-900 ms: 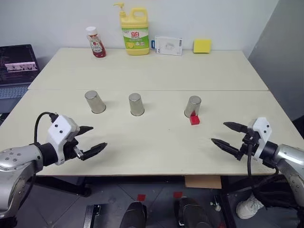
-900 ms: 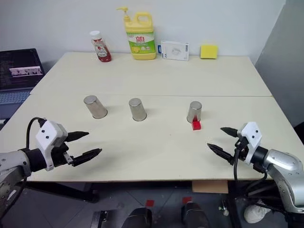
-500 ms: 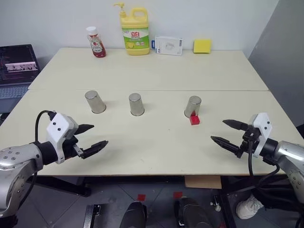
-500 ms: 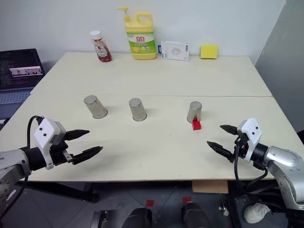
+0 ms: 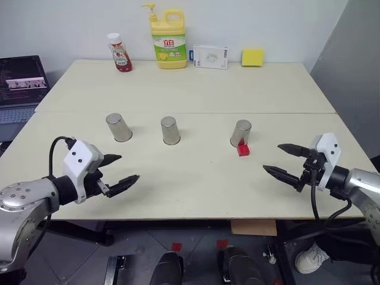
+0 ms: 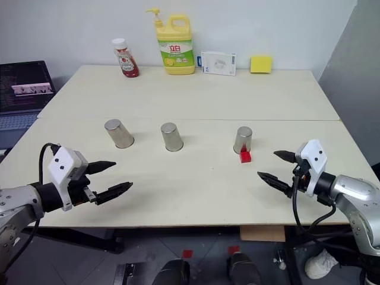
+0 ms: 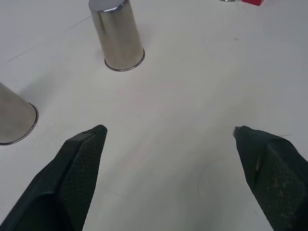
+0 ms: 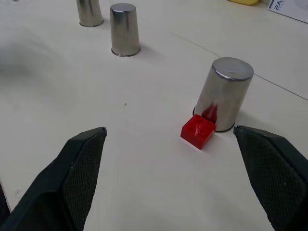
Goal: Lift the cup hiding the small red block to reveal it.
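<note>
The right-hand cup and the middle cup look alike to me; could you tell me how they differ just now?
The right-hand cup has the small red block lying in the open against its near side; the middle cup has nothing beside it. The right-hand cup is nearest the right gripper, the middle cup roughly between both grippers. Both are silvery, tapered, and stand upside down on the table.

Setting: office or lab room. Indicated by a plain pale bench [image 5: 190, 89], a laptop [image 5: 21, 83] alongside, bare white wall [image 5: 71, 24].
</note>
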{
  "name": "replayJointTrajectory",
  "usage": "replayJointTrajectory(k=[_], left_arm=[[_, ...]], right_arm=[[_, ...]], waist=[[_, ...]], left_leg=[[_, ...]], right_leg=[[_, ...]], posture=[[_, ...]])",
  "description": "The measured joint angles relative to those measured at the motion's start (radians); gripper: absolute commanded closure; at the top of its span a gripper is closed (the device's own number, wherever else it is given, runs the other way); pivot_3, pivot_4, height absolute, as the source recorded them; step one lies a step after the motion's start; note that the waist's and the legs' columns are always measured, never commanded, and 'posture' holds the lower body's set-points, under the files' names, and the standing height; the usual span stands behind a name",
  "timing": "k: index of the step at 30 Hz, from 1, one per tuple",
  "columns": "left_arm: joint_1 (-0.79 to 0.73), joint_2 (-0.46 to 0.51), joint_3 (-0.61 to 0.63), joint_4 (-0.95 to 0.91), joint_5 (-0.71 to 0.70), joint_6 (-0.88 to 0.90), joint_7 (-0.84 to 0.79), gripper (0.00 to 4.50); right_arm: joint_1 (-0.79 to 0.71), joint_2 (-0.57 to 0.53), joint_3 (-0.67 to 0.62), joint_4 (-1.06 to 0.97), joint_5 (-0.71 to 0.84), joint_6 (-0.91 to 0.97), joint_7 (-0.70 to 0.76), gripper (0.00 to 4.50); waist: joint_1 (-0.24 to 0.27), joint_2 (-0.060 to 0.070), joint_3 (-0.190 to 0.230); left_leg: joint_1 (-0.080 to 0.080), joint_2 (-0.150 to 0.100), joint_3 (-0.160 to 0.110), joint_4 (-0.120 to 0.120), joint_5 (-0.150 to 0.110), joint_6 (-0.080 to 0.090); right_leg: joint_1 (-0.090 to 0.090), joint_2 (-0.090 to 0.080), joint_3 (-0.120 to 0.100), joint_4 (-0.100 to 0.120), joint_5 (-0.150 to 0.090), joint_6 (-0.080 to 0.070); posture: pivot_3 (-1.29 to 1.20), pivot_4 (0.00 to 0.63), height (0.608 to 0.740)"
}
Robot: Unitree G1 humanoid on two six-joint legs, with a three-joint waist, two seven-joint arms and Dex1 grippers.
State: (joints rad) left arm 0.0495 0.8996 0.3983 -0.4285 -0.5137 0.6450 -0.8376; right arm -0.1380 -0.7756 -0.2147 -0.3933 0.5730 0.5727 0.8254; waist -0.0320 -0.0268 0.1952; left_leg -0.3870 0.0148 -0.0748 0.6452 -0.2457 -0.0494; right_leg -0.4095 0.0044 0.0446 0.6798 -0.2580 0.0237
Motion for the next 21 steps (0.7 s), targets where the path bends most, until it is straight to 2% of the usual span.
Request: replayJointTrajectory(k=[7,21], left_arm=[[-0.014,0.0,0.0,0.004,0.0,0.003,-0.006,0.0],[-0.048,0.027,0.002,0.101,0.004,-0.022,-0.07,0.0]], right_arm=[[-0.001,-0.013,0.0,-0.047,0.045,0.07,0.0,0.01],[0.001,-0.021,-0.001,-0.055,0.061,0.091,0.001,0.01]], waist=[[0.0,0.0,0.0],[0.0,0.0,0.0]], left_leg=[[0.0,0.0,0.0,0.0,0.0,0.0],[0.0,0.0,0.0,0.0,0.0,0.0]], right_leg=[[0.0,0.0,0.0,0.0,0.0,0.0],[0.0,0.0,0.0,-0.001,0.0,0.0]], posture=[[0.0,0.15,0.74],[0.0,0.15,0.74]])
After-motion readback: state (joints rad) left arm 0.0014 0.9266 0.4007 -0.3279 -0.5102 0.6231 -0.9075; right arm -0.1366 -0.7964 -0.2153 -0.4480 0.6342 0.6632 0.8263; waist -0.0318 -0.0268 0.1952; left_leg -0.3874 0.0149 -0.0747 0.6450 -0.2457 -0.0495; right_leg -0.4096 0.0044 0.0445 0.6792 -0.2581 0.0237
